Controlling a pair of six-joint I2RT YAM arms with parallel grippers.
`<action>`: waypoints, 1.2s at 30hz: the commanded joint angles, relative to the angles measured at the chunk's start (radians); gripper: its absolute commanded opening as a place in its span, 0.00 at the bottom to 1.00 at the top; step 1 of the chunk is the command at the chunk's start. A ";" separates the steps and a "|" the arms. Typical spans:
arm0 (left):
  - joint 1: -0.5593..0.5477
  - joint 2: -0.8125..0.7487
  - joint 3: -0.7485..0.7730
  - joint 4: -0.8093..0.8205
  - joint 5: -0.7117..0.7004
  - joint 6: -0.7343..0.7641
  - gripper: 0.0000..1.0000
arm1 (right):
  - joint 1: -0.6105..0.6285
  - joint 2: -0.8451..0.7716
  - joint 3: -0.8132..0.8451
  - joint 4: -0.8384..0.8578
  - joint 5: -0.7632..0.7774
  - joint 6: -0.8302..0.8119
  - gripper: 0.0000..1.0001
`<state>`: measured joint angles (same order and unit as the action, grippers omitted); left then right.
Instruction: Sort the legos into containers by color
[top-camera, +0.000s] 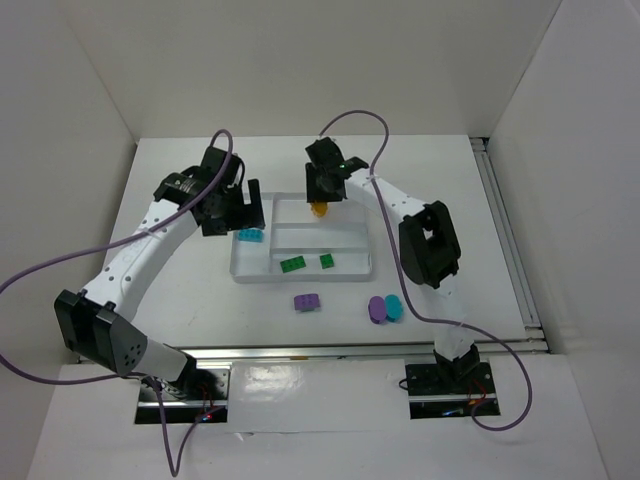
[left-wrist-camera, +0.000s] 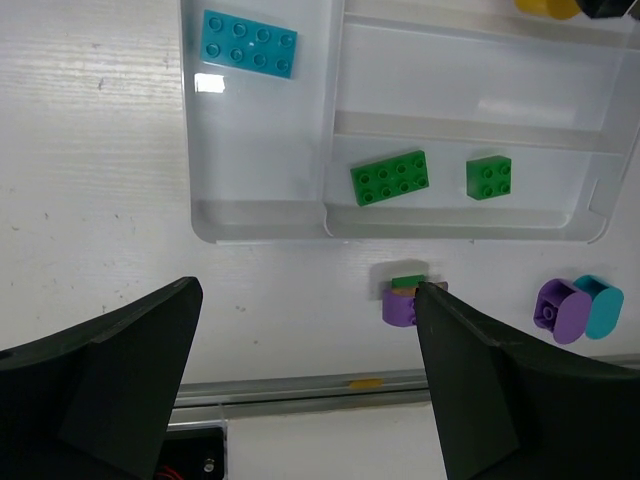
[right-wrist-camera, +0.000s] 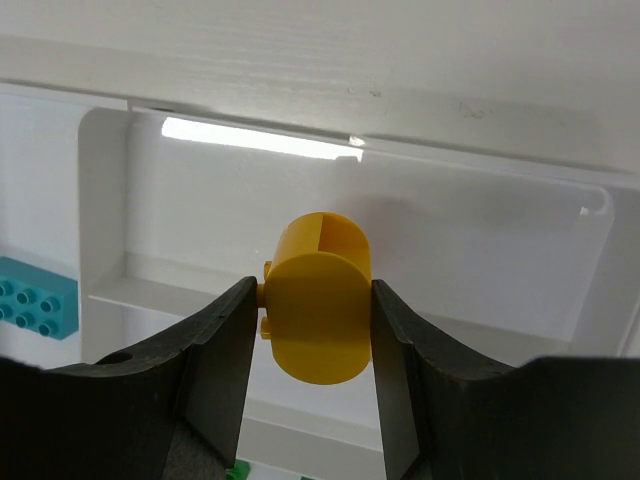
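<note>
White tray (left-wrist-camera: 260, 180), four sections. Teal brick (top-camera: 250, 236) lies flat, studs up, in upright left section. Two green bricks (top-camera: 293, 264) (top-camera: 327, 261) in nearest long section. Yellow oval brick (right-wrist-camera: 318, 250) pinched in right gripper (right-wrist-camera: 316, 300) over farthest section. On table near tray: purple brick (top-camera: 307, 302), purple oval (top-camera: 377, 309) touching teal oval (top-camera: 393, 307).

White bench (top-camera: 450, 180), as my overhead camera shows it. Near the middle I see a white compartment tray (top-camera: 300, 279) lying flat on the surface. On the bare bench just in front of the tray's near wall, and apart from it, lies a purple brick (top-camera: 307, 302). To its right I see a purple oval piece (top-camera: 377, 309) and a teal oval piece (top-camera: 394, 307) lying side by side, touching. A metal rail (top-camera: 505, 240) borders the bench's right edge.
</note>
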<state>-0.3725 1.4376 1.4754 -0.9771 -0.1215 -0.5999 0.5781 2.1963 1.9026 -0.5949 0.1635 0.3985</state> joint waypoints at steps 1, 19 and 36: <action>-0.002 -0.022 -0.018 0.002 0.026 0.002 1.00 | -0.001 0.040 0.085 0.040 -0.009 0.007 0.39; -0.011 -0.031 -0.018 0.002 -0.004 0.011 1.00 | 0.008 -0.372 -0.257 0.024 0.171 0.054 0.81; -0.054 0.023 -0.076 -0.013 -0.050 -0.035 0.97 | 0.434 -0.842 -0.927 -0.013 0.051 0.231 0.76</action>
<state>-0.4244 1.4670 1.4147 -0.9550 -0.1234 -0.6079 0.9344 1.3037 0.9440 -0.6716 0.2127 0.6182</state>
